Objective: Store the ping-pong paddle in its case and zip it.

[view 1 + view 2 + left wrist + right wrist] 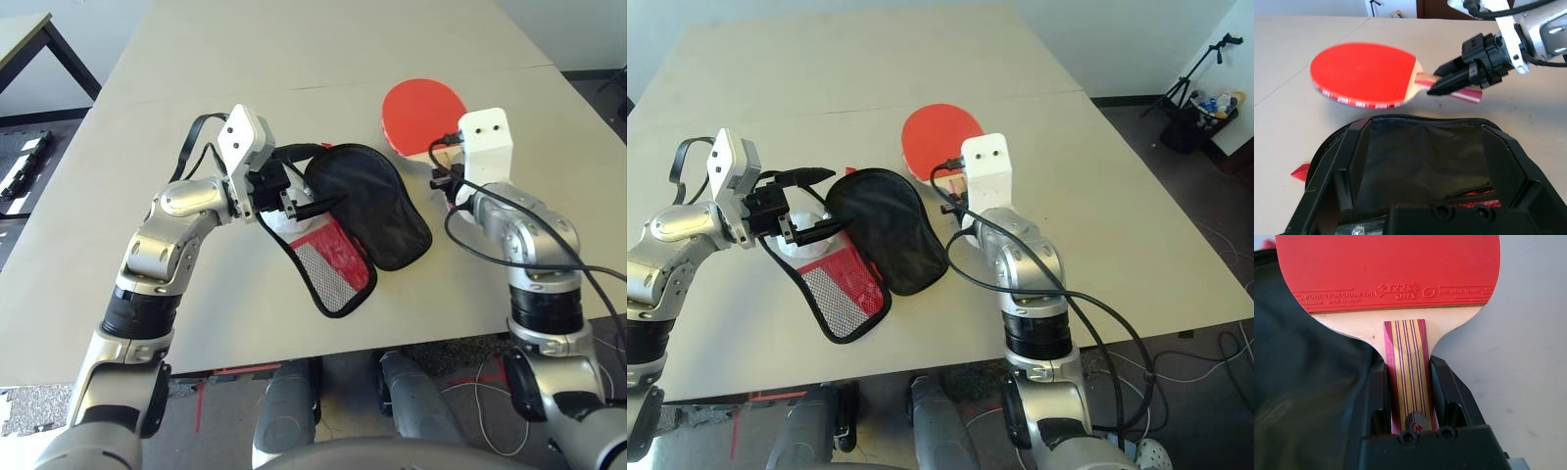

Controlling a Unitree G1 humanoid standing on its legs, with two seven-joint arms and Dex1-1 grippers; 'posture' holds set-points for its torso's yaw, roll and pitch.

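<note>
**Bright, even daylight; slight motion blur in one wrist view**

Evenly lit throughout, soft and diffuse, apparently from overhead and from the far side. Only faint, short shadows on the table, darkest under the case and beneath the ping-pong paddle. Mild sheen on the silver forearms; no harsh glare. Head views sharp across the tabletop, with slight wide-angle bending toward the edges. Left wrist view: paddle face softly smeared, as by motion; near black parts at the bottom slightly out of focus. Right wrist view: crisp on the printed rubber and striped handle, dark lining at the side murky, detail lost.
</note>
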